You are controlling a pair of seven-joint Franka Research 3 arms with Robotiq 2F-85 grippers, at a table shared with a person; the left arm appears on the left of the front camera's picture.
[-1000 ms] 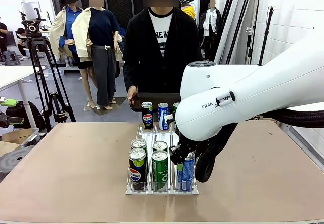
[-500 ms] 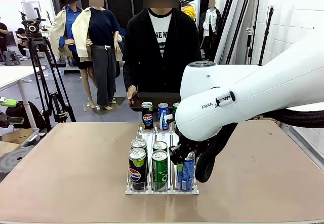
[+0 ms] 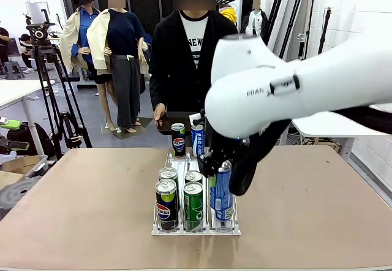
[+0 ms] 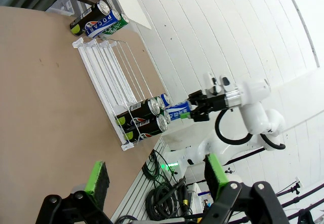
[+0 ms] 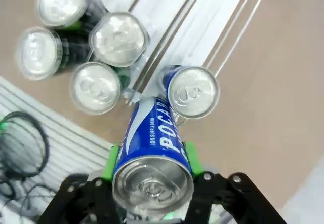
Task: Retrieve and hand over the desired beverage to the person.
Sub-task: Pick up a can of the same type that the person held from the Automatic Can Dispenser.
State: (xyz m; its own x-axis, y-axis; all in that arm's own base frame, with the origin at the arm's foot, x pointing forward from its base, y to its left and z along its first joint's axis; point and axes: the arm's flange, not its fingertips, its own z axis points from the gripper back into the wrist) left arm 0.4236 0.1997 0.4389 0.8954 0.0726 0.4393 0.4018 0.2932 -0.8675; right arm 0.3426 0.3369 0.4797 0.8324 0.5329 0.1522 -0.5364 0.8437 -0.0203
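Across the table in the front view, the right gripper (image 3: 222, 164) pinches the blue can (image 3: 222, 191) near its top, upright, its base low over the right lane of the rack (image 3: 196, 229); the person (image 3: 191, 56) stands at the far side with a dark tray (image 3: 184, 118) (three cans stand in front of it). Raising the can straight until it clears the rack's wires, then carrying it above the neighbouring cans (image 3: 184, 200) toward the person, seems safest. From the left wrist view, the left gripper (image 4: 156, 176) hangs spread wide and empty, well apart from the rack. Down the right wrist view, green pads (image 5: 110, 160) clamp the can's sides squarely, with a second blue can (image 5: 192, 92) just beneath, so any tilt risks a knock.
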